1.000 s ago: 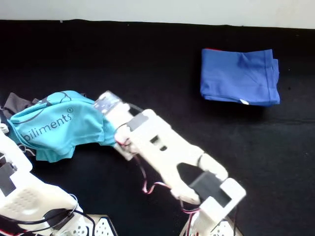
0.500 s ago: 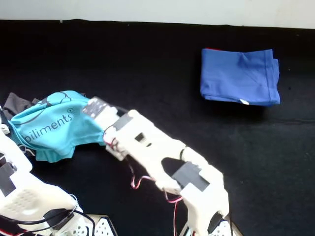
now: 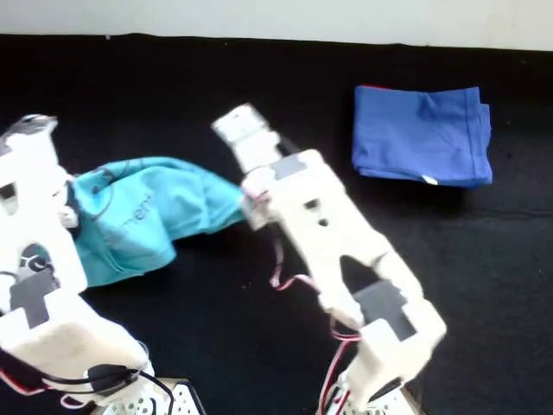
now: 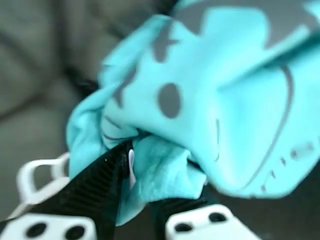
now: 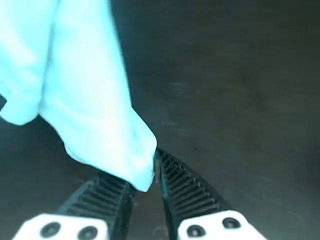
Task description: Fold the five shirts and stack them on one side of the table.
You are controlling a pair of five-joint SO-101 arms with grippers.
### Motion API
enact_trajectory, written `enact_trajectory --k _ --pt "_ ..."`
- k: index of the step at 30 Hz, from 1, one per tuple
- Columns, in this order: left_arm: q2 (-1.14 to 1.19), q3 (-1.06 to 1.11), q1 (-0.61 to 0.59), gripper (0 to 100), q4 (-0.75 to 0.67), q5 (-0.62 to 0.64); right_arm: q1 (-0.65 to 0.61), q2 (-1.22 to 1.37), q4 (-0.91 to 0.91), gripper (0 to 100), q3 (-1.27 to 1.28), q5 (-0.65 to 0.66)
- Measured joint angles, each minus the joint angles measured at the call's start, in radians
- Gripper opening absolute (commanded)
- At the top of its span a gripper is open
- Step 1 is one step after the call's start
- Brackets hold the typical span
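Note:
A turquoise shirt (image 3: pixel 143 216) with dark print lies across the left half of the black table (image 3: pixel 285 86). My right gripper (image 3: pixel 244 201) is shut on its right end; in the right wrist view the cloth (image 5: pixel 100 100) hangs pinched in my right gripper (image 5: pixel 146 185). My left gripper (image 3: pixel 67 201) holds the shirt's left end, and the left wrist view shows bunched turquoise cloth (image 4: pixel 200 100) clamped in my left gripper (image 4: pixel 140 190). A folded blue shirt (image 3: pixel 422 134) lies at the far right with a red edge under it.
Grey cloth (image 4: pixel 40 65) lies behind the turquoise shirt in the left wrist view. The table's far edge meets a pale wall (image 3: pixel 276 17). Both arm bases stand at the near edge.
The left arm has moved, still holding the shirt's left end. My right gripper has just closed on the other end.

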Motion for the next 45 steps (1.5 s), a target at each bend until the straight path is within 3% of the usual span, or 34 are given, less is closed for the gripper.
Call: enact_trajectory --k 14,19,24,32,35,39,45 --pt "-0.074 -0.457 0.367 1 0.310 0.170 0.439 -0.445 0.094 0.6 0.000 0.166" --pt "-0.130 -0.572 0.459 13 0.328 0.190 0.542 -0.568 0.094 0.6 0.000 0.166" --pt "-0.149 -0.574 0.440 16 0.330 0.190 0.601 -0.646 0.095 0.6 0.000 0.166" --pt "-0.060 -0.385 0.218 16 0.255 0.190 0.609 -0.677 0.095 0.6 0.002 0.166" --pt "0.002 -0.362 0.187 16 0.247 0.190 0.609 -0.677 0.095 0.6 0.002 0.166" --pt "0.034 -0.356 0.215 16 0.250 0.193 0.609 -0.677 0.095 0.6 0.015 0.166" --pt "0.034 -0.353 0.402 16 0.292 0.190 0.611 -0.677 0.095 0.6 0.086 0.166"
